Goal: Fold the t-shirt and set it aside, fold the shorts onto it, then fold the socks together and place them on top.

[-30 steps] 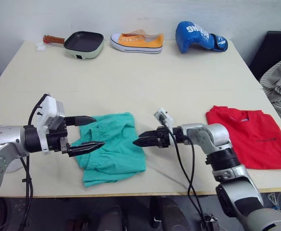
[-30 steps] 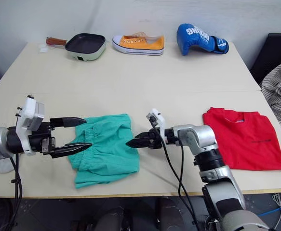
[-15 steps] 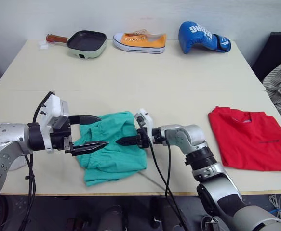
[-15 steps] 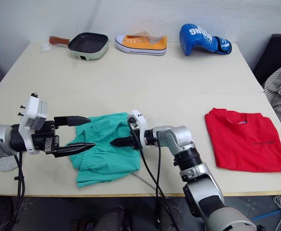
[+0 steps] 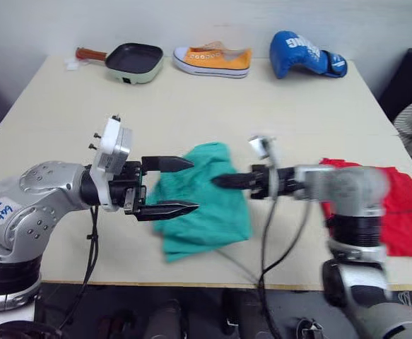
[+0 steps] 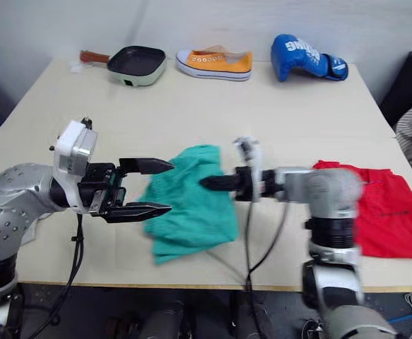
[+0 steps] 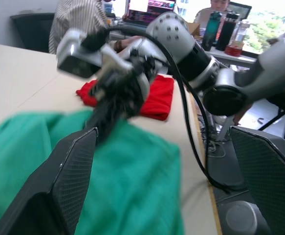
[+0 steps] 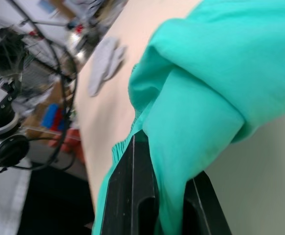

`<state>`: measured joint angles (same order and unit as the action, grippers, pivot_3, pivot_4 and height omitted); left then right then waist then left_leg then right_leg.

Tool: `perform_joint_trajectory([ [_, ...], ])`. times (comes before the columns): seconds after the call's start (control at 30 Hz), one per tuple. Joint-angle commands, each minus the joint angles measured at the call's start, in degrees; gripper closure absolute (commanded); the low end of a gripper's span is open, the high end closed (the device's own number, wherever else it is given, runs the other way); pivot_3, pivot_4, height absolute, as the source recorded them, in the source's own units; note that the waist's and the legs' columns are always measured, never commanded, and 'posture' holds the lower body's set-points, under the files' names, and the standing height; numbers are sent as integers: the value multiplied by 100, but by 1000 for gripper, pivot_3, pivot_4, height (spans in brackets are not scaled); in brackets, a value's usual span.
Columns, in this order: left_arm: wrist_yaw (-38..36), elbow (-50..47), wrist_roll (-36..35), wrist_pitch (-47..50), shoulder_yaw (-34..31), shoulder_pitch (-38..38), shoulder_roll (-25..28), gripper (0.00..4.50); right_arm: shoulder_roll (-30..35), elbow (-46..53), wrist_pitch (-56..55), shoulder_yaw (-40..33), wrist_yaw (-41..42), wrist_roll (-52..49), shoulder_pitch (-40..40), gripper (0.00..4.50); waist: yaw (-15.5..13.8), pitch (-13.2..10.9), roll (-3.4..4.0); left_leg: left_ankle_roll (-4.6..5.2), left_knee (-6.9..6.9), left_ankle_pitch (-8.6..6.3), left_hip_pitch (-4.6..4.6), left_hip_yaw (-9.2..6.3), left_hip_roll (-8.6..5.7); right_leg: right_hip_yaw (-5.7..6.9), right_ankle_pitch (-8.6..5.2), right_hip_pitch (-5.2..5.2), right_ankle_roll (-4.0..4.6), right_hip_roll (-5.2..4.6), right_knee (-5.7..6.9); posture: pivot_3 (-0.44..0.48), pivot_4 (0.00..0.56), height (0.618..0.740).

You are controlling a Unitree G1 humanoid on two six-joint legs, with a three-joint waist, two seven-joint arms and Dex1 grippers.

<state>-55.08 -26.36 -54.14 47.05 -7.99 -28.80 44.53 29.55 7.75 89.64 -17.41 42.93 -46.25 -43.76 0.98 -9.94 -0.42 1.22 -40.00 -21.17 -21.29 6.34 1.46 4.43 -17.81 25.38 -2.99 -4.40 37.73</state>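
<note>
While the shorts [image 5: 207, 199] hang from the right gripper near the table's [image 5: 191, 106] front edge, their long axis runs from the far side toward the near edge, leaning slightly to the robot's left at the near end, with one narrow part reaching toward the far side and the wider mass spreading toward the front. The right gripper [image 5: 223, 181] comes in from the robot's right at the shorts' far right part; in the right wrist view its two black fingers [image 8: 132, 196] stand close together with a fold of teal cloth pinched between them, the cloth draping over them. The left gripper [image 5: 181, 185] sits at the shorts' left edge with its fingers spread apart, one finger [image 5: 165, 163] over the far corner of the cloth and the other [image 5: 167, 210] over its near left part, and nothing gripped between them.

The t-shirt [image 5: 403, 212] lies flat at the table's right side, near the front edge, partly hidden behind the right arm and well apart from the shorts. A grey sock [image 8: 103, 63] shows in the right wrist view, lying on the table beyond the shorts.

Along the far edge stand a pan [image 5: 131, 60], an orange shoe [image 5: 213, 60] and a blue boxing glove [image 5: 304, 55], all well apart from the garments. Between that row and the shorts the tabletop is bare, giving wide room toward the far side; toward the front the shorts hang close to the edge.
</note>
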Motion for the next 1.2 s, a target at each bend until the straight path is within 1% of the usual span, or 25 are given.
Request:
perform_joint_trajectory([
  [0.03, -145, 64, 51, -161, 150, -188, -84, 0, 1450, 406, 286, -753, 390, -435, 219, 4488, -28, 0, 0, 2, 1, -1, 1, 0, -2, -1, 0, -2, 0, 0, -1, 0, 150, 740],
  [0.1, -239, 196, 202, -277, 232, -207, -111, 0, 2336, 317, 129, -884, 715, -431, 529, 4488, -68, -2, -2, 2, 3, -1, 3, 1, -1, 0, 0, -2, 0, 4, -5, 0, 150, 740],
  [0.17, -356, 324, 355, -415, 312, -210, -114, 0, 3157, 89, -289, -944, 1142, -296, 971, 4488, -74, -2, -2, 2, 3, -1, 8, 8, 0, -6, 0, -2, 0, 9, -18, 0, 150, 740],
  [0.23, -464, 468, 505, -553, 383, -239, -137, 0, 3901, -357, -1017, -922, 1601, 102, 1532, 4488, -73, -3, -4, 2, 3, -1, 13, 16, 2, -15, 0, -3, 0, 16, -23, 0, 150, 740],
  [0.3, -513, 579, 619, -660, 448, -297, -187, 0, 4411, -936, -1807, -819, 1952, 555, 2013, 4488, -73, -4, -7, 5, 1, 1, 21, 25, 3, -22, 1, -5, -2, 18, -21, 0, 150, 740],
  [0.37, -541, 643, 697, -743, 504, -354, -244, 0, 4617, -1655, -2720, -592, 2061, 1110, 2356, 4488, -79, -5, -9, 10, -2, 4, 22, 31, 2, -32, 5, -6, -10, 19, -21, 0, 150, 740],
  [0.43, -553, 680, 756, -791, 548, -392, -290, 0, 4632, -2196, -3411, -340, 2053, 1524, 2471, 4488, -78, -5, -9, 11, -5, 5, 26, 37, 2, -37, 8, -10, -14, 18, -23, 0, 150, 740],
  [0.5, -560, 710, 875, -866, 608, -425, -331, 0, 4517, -2600, -4191, -39, 1886, 2035, 2646, 4488, -80, -6, -9, 12, -7, 6, 28, 39, 1, -40, 9, -11, -16, 17, -21, 0, 150, 740],
  [0.57, -541, 736, 956, -909, 639, -467, -352, 0, 4228, -3086, -4875, 154, 1417, 2488, 2685, 4488, -82, -6, -9, 9, -6, 7, 28, 39, 2, -40, 9, -9, -16, 17, -19, 0, 150, 740],
  [0.6, -528, 742, 979, -912, 641, -479, -353, 0, 4102, -3246, -5135, 184, 1235, 2635, 2681, 4275, -83, -5, -9, 7, -6, 9, 27, 40, 3, -39, 9, -7, -16, 19, -19, 0, 150, 740],
  [0.63, -514, 743, 991, -905, 636, -485, -352, 0, 3982, -3299, -5642, 152, 1123, 2790, 2766, 4008, -83, -5, -8, 4, -7, 11, 27, 40, 3, -38, 9, -7, -16, 19, -17, 0, 150, 740],
  [0.7, -506, 742, 999, -887, 623, -478, -346, 0, 3836, -3315, -6349, 54, 1094, 2948, 2888, 3430, -84, -8, 3, 2, -6, 12, 26, 41, 2, -39, 9, -5, -16, 18, -15, 0, 150, 740],
  [0.83, -520, 727, 1138, -913, 582, -338, -194, 0, 3656, -3302, -6610, -470, 854, 2883, 3169, 2012, -85, -13, 14, 1, -8, 12, 27, 43, 2, -40, 9, -5, -16, 18, -10, 0, 150, 740],
  [0.93, -362, 597, 1120, -822, 339, -47, -62, 0, 3707, -3096, -6534, -1260, 850, 2586, 3380, 938, -86, -11, 17, 0, -6, 13, 28, 42, 4, -40, 9, -5, -16, 19, -10, 0, 150, 740],
  [1.0, -281, 511, 1079, -780, 203, 119, 24, 0, 3754, -2995, -6529, -1536, 824, 2536, 3406, 236, -85, -11, 17, 0, -6, 13, 29, 42, 4, -43, 9, -5, -15, 18, -11, 0, 150, 740],
  [1.03, -202, 440, 1073, -759, 87, 257, 82, 0, 3790, -2974, -6592, -1623, 773, 2536, 3291, 38, -83, -12, 16, 0, -7, 13, 30, 42, 4, -45, 9, -5, -16, 18, -10, 0, 150, 740],
  [1.13, 107, 201, 1053, -667, -411, 767, 245, 0, 3815, -3021, -6885, -1518, 380, 2638, 2448, 38, -17, -12, 17, 0, -6, 13, 38, 49, 5, -57, 9, -6, -15, 19, -6, 0, 150, 740],
  [1.2, 314, 97, 1107, -630, -704, 1063, 335, 0, 3589, -2623, -6690, -1383, 481, 2321, 2006, 38, 35, -15, 23, -2, -3, 13, 48, 54, 5, -63, 8, -7, -14, 19, 0, 0, 150, 740],
])
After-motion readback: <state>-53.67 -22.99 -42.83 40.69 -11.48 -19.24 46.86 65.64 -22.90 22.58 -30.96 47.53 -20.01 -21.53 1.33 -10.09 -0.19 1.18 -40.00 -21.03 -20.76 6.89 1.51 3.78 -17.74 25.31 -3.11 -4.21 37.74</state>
